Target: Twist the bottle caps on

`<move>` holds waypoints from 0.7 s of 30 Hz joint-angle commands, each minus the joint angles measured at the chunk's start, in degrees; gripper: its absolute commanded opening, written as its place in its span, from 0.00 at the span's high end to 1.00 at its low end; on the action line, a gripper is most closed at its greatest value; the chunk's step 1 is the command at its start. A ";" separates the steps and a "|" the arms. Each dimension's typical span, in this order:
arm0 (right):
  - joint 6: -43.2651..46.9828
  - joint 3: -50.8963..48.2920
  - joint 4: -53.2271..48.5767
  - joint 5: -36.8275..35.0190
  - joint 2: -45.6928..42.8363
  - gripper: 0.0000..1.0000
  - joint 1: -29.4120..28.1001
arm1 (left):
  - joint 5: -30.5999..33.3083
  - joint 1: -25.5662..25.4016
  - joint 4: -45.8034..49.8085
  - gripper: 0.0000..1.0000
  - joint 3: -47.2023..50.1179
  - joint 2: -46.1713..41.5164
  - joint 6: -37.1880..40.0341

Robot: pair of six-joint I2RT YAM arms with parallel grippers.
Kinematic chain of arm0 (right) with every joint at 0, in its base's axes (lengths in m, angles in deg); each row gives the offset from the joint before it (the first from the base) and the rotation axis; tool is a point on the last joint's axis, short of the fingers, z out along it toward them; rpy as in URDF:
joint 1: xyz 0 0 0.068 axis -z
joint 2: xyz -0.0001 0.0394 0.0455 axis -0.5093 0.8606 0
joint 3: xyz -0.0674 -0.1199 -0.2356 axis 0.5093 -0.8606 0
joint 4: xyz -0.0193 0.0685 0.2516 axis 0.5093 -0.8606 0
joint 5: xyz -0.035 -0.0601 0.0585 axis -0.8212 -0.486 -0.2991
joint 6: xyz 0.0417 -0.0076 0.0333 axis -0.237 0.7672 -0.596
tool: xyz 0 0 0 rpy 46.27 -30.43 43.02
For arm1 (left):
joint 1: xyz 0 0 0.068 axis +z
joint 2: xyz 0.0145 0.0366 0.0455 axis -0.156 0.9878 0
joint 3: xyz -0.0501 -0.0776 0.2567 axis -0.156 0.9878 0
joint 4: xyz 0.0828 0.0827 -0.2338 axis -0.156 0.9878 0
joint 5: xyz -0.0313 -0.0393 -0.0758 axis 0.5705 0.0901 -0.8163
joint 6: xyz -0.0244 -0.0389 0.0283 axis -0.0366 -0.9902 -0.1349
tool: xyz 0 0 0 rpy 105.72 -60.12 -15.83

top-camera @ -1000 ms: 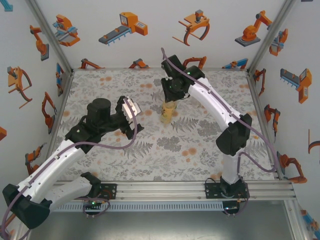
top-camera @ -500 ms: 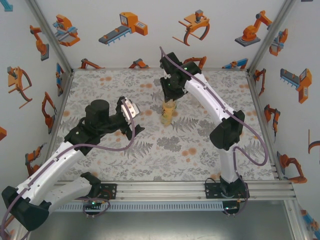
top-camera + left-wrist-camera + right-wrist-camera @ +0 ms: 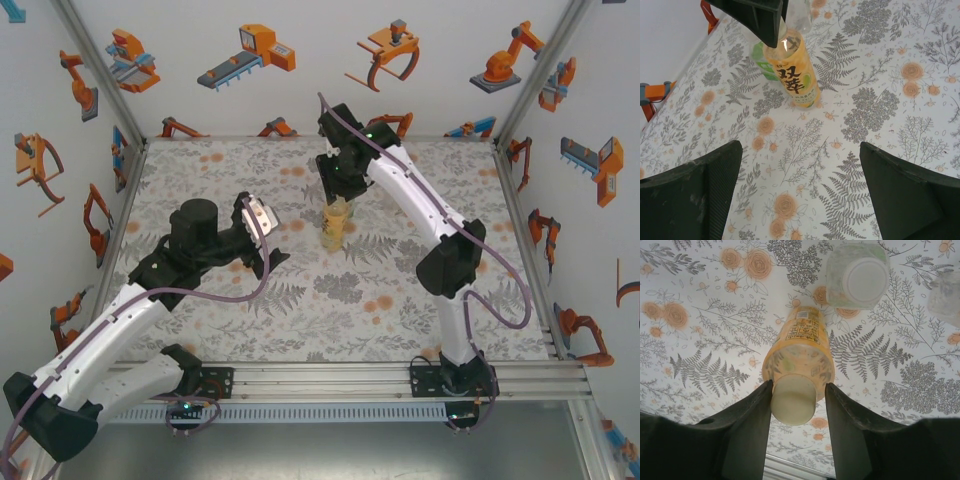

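The amber bottle (image 3: 797, 347) stands upright at the middle of the mat (image 3: 400, 290), long axis vertical, its yellowish cap (image 3: 793, 402) pointing up between the right gripper's (image 3: 798, 386) 2 fingers. They flank the cap closely, with a sliver of gap on 1 side; whether they pinch it I cannot tell. The left gripper (image 3: 800, 147) hangs spread wide and empty, near the bottle's left.

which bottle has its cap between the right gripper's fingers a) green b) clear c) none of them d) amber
d: in the right wrist view the amber bottle stands with its cap between the fingers of the right gripper, while the green bottle stands apart behind it.
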 commanded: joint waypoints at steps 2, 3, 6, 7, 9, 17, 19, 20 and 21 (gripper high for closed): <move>0.42 3.63 -2.71 0.18 0.02 0.53 0.08 | -1.06 0.44 -1.52 0.08 0.60 -0.57 -1.13; 0.52 4.03 -2.93 0.10 -0.14 0.53 0.09 | -0.97 0.58 -1.56 0.08 0.65 -0.57 -1.15; 0.70 5.17 -3.55 -0.24 -0.86 0.52 0.08 | -1.07 0.58 -1.81 0.08 0.68 -0.48 -1.29; 0.78 5.37 -3.69 -0.51 -1.22 0.52 0.08 | -0.99 0.56 -1.83 0.08 0.69 -0.45 -1.33; 1.01 5.30 -3.95 -1.24 -2.49 0.51 0.08 | -0.72 0.57 -1.87 0.07 0.72 -0.41 -1.46; 4.01 -0.32 -4.55 -5.84 -9.50 0.38 1.52 | 7.00 0.53 -2.62 0.01 -0.63 2.11 -6.91; 4.58 -3.67 -3.55 -6.65 -12.07 0.31 2.47 | 9.48 0.52 -3.65 0.03 -0.38 2.81 -9.03; 4.73 -5.90 -2.66 -7.15 -13.78 0.26 3.00 | 11.02 0.52 -4.19 0.03 -0.02 3.14 -10.07; 4.87 -8.20 -1.73 -7.49 -15.34 0.21 3.56 | 12.33 0.53 -4.45 0.03 0.27 3.41 -11.05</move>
